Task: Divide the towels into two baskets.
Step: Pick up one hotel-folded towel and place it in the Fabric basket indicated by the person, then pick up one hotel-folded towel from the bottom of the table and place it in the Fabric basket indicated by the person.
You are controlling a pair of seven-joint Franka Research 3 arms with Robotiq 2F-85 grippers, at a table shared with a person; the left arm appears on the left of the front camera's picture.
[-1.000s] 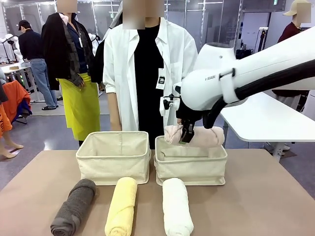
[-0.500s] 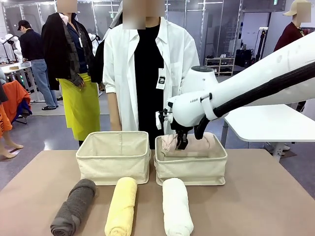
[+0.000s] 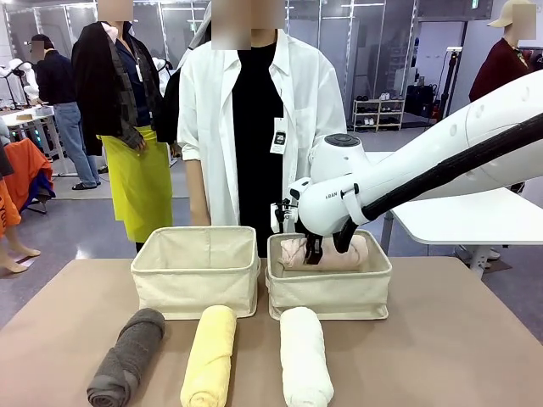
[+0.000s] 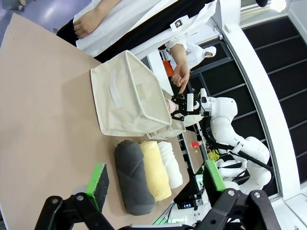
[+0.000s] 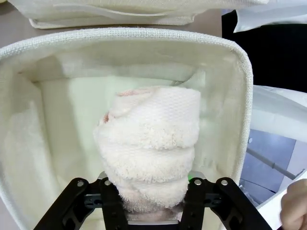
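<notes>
A pale pink towel (image 3: 341, 253) (image 5: 148, 139) lies in the right basket (image 3: 331, 295) (image 5: 241, 96). My right gripper (image 3: 314, 254) (image 5: 148, 194) reaches down into that basket, its jaws spread open on either side of the roll's near end. The left basket (image 3: 195, 284) (image 4: 129, 100) has nothing showing in it. On the table in front lie the dark grey towel (image 3: 127, 356) (image 4: 132, 178), the pale yellow towel (image 3: 209, 354) (image 4: 154, 170) and the white towel (image 3: 305, 356) (image 4: 171, 164). My left gripper (image 4: 156, 184) hangs open above the table near the grey roll, holding nothing.
A person in a white coat (image 3: 254, 127) stands at the far edge behind the baskets, hands down. The brown table (image 3: 441, 348) has free room at the right and at the front left. Other people stand farther back.
The right arm lowered the pink towel from above the right basket's rim down into it. Its jaws have opened around the roll. The other towels did not move.
</notes>
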